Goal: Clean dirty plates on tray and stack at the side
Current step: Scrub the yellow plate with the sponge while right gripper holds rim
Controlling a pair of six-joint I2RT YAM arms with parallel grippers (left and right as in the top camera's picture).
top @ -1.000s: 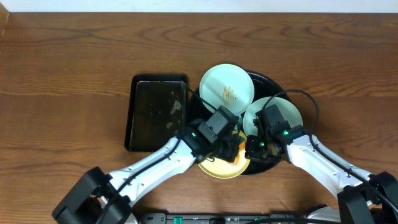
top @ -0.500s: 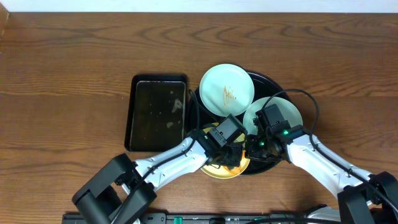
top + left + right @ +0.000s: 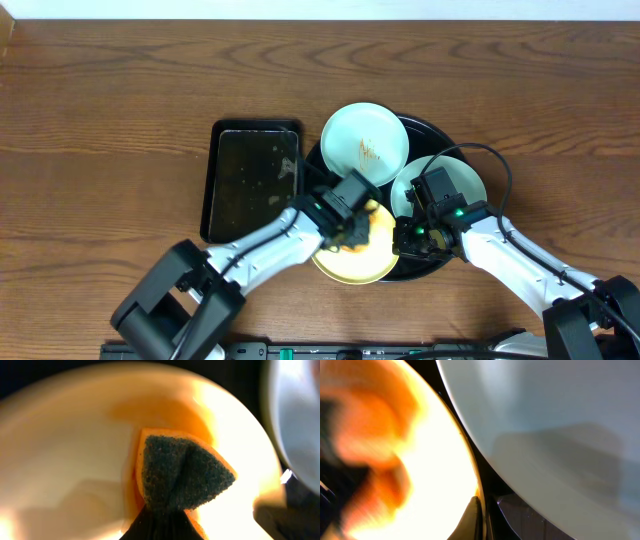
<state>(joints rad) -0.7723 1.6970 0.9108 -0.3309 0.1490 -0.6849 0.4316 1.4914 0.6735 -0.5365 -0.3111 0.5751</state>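
Note:
The round black tray (image 3: 427, 126) holds two mint-green plates and a yellow plate. One mint plate (image 3: 364, 143) with an orange smear lies at the tray's back. The other mint plate (image 3: 452, 180) lies at its right. The yellow plate (image 3: 350, 263) sits at the front and overhangs the rim. My left gripper (image 3: 352, 226) is shut on a dark-green and orange sponge (image 3: 182, 477) and presses it onto the yellow plate (image 3: 65, 460). My right gripper (image 3: 408, 238) is shut on the yellow plate's right rim (image 3: 481, 512), next to the mint plate (image 3: 555, 425).
A smaller rectangular black tray (image 3: 250, 185) with crumbs and smears lies left of the round tray, almost touching it. Brown wooden table (image 3: 110, 120) lies all around. My two arms come in from the front edge and meet over the yellow plate.
My left gripper has moved the sponge from the yellow plate's front right up and left across it. More bare yellow surface shows. The right gripper has kept hold of the rim.

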